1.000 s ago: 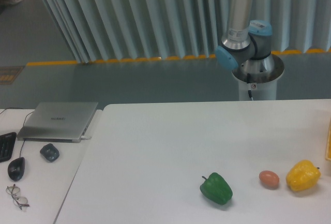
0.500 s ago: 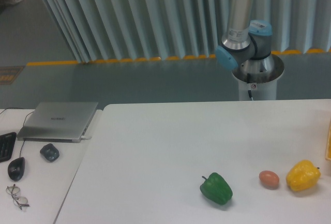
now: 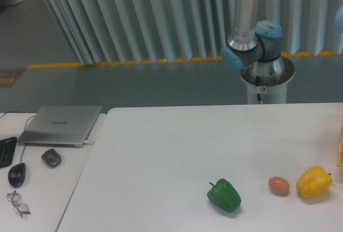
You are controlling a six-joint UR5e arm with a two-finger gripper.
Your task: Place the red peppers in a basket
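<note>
No red peppers show on the table; they are out of view. The basket (image 3: 340,147) appears only as a narrow yellow-orange strip at the right edge of the frame. Of the arm I see the base and lower joints (image 3: 252,50) behind the table, plus a blue-grey piece at the upper right edge (image 3: 338,17). The gripper itself is out of the frame.
A green bell pepper (image 3: 224,195), a brown egg-shaped object (image 3: 278,185) and a yellow bell pepper (image 3: 314,182) lie near the table's front right. On the left desk are a laptop (image 3: 60,125), two mice, a keyboard corner and glasses.
The arm's lower joints have turned slightly, and a blue-grey arm piece has come into view at the upper right edge. The objects on the table have not moved.
</note>
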